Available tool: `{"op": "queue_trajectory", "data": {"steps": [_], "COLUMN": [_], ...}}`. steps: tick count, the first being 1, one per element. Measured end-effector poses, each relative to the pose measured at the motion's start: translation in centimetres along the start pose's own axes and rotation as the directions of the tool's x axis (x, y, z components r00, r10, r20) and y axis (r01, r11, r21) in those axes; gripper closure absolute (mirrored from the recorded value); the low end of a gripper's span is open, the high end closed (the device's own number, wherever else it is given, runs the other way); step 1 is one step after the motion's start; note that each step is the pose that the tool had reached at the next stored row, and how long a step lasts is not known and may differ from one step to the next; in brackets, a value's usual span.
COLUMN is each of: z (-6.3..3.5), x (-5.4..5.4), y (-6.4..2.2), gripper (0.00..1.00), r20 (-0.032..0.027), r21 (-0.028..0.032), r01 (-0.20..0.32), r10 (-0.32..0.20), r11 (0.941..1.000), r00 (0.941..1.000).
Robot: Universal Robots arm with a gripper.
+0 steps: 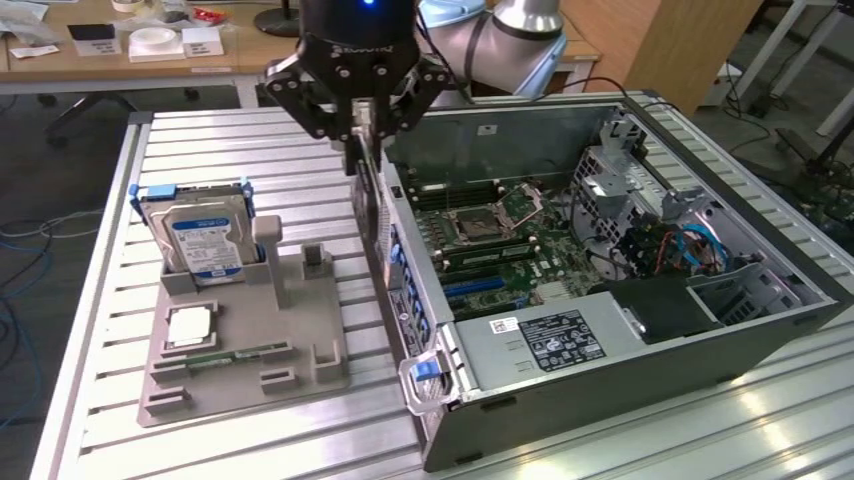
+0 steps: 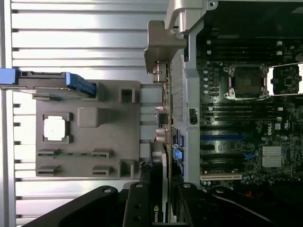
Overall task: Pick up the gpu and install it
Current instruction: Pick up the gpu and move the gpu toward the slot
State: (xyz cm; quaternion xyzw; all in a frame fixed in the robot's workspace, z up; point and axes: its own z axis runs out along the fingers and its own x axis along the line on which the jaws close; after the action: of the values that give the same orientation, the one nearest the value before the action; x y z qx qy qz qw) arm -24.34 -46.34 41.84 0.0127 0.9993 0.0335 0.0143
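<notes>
Tabletop (image 1: pixel 240 160) of ribbed metal bears computer case (image 1: pixel 641 372); office desk (image 1: pixel 147 68) behind

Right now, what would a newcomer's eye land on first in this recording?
The black gripper at top centre, clamped on the thin gpu, which hangs edge-on by the wall of the open computer case. On the exterior view's left, a hard drive with a blue-white label stands upright in a grey holder.
</notes>
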Motion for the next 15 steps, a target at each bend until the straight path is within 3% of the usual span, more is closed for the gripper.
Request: {"op": "queue_trajectory", "data": {"steps": [4,15], "z": [0.06,0.20], "x": [-1.8,-6.8], "y": [0.05,0.17], "gripper": [0.73,0.73], "r20": [-0.0002,-0.0006], "r21": [-0.0116,-0.0249], "r01": [0.000,-0.001], "r10": [0.000,0.001], "r11": [0.9999,0.9997], "r00": [1.0000,1.0000]}}
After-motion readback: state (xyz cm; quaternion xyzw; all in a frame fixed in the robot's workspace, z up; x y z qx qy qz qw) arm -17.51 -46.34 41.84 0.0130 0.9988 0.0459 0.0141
